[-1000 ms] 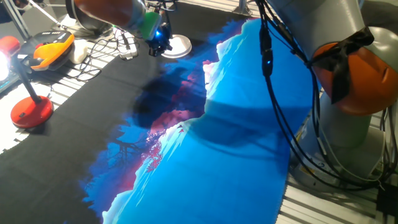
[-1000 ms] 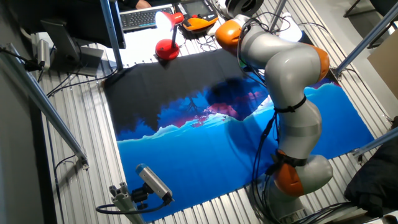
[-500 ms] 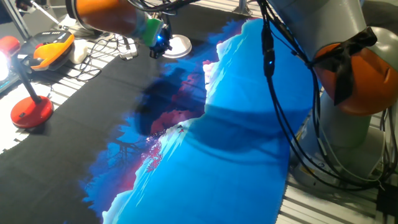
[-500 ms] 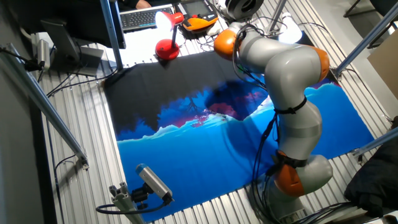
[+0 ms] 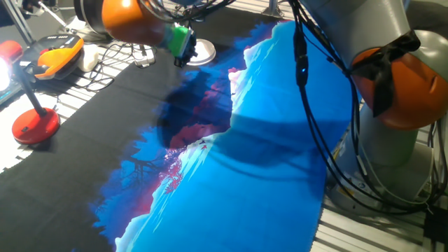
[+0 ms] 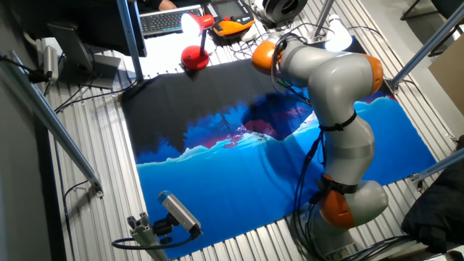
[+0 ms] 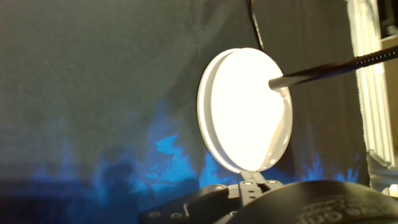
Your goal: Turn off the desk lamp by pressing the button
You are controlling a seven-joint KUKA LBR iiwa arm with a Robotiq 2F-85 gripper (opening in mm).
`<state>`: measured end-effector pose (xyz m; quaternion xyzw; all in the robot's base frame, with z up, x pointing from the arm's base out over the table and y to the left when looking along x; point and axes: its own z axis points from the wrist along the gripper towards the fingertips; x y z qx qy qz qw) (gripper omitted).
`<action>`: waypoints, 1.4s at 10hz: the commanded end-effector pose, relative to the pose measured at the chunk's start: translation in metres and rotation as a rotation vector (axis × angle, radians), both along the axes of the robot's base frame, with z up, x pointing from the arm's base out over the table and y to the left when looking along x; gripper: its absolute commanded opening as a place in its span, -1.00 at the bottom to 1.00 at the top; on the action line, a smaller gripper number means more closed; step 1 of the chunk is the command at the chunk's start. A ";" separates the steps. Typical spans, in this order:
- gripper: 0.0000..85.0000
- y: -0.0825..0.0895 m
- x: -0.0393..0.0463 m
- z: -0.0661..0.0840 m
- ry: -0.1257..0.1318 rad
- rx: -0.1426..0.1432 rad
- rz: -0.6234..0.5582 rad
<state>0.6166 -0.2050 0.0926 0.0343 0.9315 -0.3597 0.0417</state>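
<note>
A table draped with a cloth point(image 5: 231, 175) printed in black, blue and pink is shown from 2 fixed cameras and 1 camera on the hand. The desk lamp point(image 7: 245, 111), with a flat, round, glossy white disc base, is placed on the black part of the cloth near the far edge in one fixed view, where only part of its base point(image 5: 203, 51) is seen beside the robot's wrist. In the hand view the disc fills the middle of the picture, brightly lit, with a thin dark stem point(image 7: 336, 65) rising from its right side and running off toward the upper right. The gripper point(image 7: 254, 182) is held just above the near rim of the disc; only its dark body is seen at the bottom edge, so it cannot be told whether the fingers are parted or closed, and nothing is seen to be held. No button can be made out on the overexposed white surface. The base is judged to be rigid, light and slippery, so it might slide on the cloth if pushed sideways; a straight downward press on the disc would probably be safest, and no grasp should be needed. A second lamp with a red base point(image 5: 35, 127) is seen well apart at the left.
</note>
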 end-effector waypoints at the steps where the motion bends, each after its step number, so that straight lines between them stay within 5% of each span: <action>1: -1.00 -0.006 0.0009 -0.002 -0.003 0.006 0.008; 14: -1.00 -0.054 0.0117 -0.020 -0.022 0.027 0.059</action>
